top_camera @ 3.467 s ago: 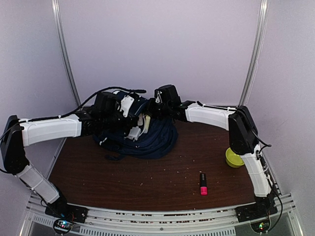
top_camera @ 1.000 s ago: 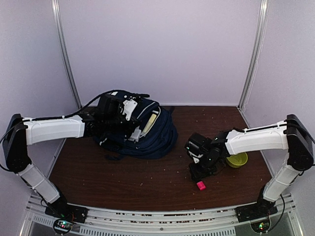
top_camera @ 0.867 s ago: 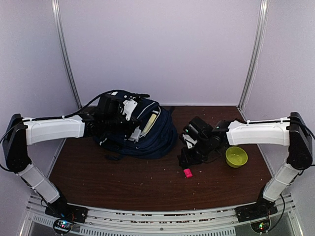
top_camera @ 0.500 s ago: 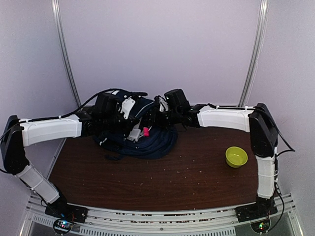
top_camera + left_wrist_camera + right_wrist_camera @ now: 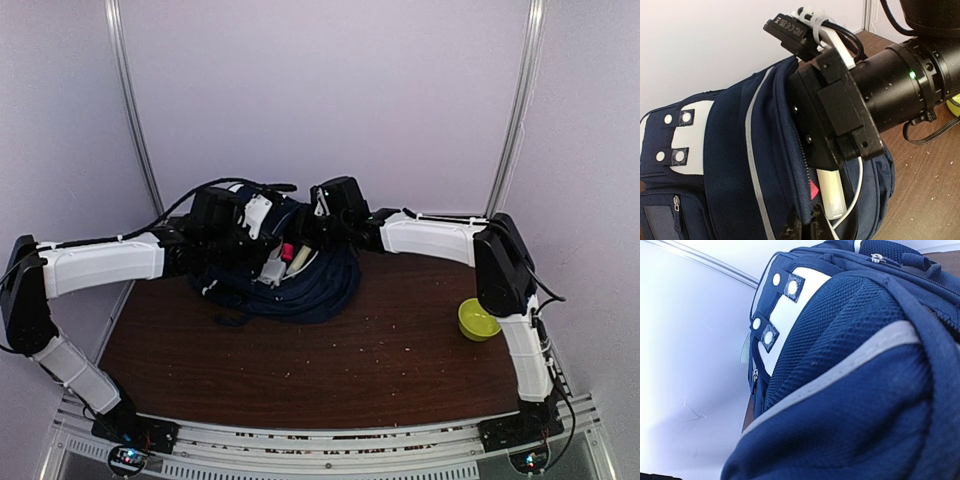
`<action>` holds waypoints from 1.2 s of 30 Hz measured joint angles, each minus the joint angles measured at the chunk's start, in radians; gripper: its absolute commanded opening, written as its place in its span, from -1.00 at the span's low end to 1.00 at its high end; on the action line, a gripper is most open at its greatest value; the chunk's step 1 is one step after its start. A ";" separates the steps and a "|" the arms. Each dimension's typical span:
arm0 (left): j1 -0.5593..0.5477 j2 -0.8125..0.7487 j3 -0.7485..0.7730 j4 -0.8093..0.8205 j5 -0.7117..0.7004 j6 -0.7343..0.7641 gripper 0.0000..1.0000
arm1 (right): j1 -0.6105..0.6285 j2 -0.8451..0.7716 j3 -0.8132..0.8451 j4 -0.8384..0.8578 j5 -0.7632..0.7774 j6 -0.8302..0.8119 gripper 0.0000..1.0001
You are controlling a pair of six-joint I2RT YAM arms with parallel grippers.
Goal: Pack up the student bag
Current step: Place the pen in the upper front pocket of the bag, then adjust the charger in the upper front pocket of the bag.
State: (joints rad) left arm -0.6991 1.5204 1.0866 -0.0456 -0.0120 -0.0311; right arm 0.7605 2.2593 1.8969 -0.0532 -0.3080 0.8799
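L gripper (image 5: 802,227): jaws narrow, pinched on the zip edge of the bag (image 5: 325,285), holding the mouth up & open. R gripper (image 5: 303,238): tips are buried in that mouth, so I can't tell if they're spread or closed. R wrist cam gives only blue mesh & the white patch, no fingers.

What changed: 3.5 s ago the pink marker (image 5: 287,252) lay on the table (image 5: 330,370), R side, w/ the R arm up at the bag. Approx 1 s ago R was low over the table w/ it, and 0.5 s ago it hung at the bag mouth. Now it's further in, only a pink/red sliver showing in the opening beside a cream tube (image 5: 831,195) & a white cord (image 5: 860,185). L has held its pinch throughout.

Bag sits back-L on the table, slumped. Green bowl (image 5: 478,320) is far R, well apart, same spot as before.

My read: marker is as good as packed, though I can't see whether R has let go of it yet. Next, R has to back out w/o snagging the zip. Whether the bowl goes in too, I can't say from the task line.
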 measured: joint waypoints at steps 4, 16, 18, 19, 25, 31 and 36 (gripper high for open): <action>0.000 0.003 0.000 0.003 0.001 -0.001 -1.00 | -0.003 -0.018 -0.007 -0.018 0.002 -0.037 -0.01; -0.002 0.012 0.000 0.005 0.011 -0.001 -1.00 | -0.027 -0.281 -0.185 -0.100 -0.085 -0.149 0.01; -0.003 0.014 0.000 -0.002 0.014 0.000 -1.00 | -0.026 -0.349 -0.249 -0.102 -0.084 -0.167 0.01; -0.003 0.015 0.000 -0.003 0.015 0.000 -1.00 | -0.026 -0.377 -0.275 -0.105 -0.076 -0.175 0.01; -0.003 0.018 0.000 -0.005 0.020 -0.001 -1.00 | -0.023 -0.410 -0.344 -0.140 -0.011 -0.201 -0.01; -0.003 0.018 0.000 -0.011 0.031 -0.001 -1.00 | -0.023 -0.299 -0.304 -0.157 -0.022 -0.196 -0.46; -0.003 0.017 -0.002 -0.013 0.033 0.002 -1.00 | -0.023 -0.210 -0.254 -0.156 -0.058 -0.183 -0.86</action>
State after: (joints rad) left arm -0.7021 1.5372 1.0843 -0.0586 0.0208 -0.0292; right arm 0.7372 2.0491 1.6432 -0.2092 -0.3660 0.6971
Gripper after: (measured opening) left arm 0.043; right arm 0.138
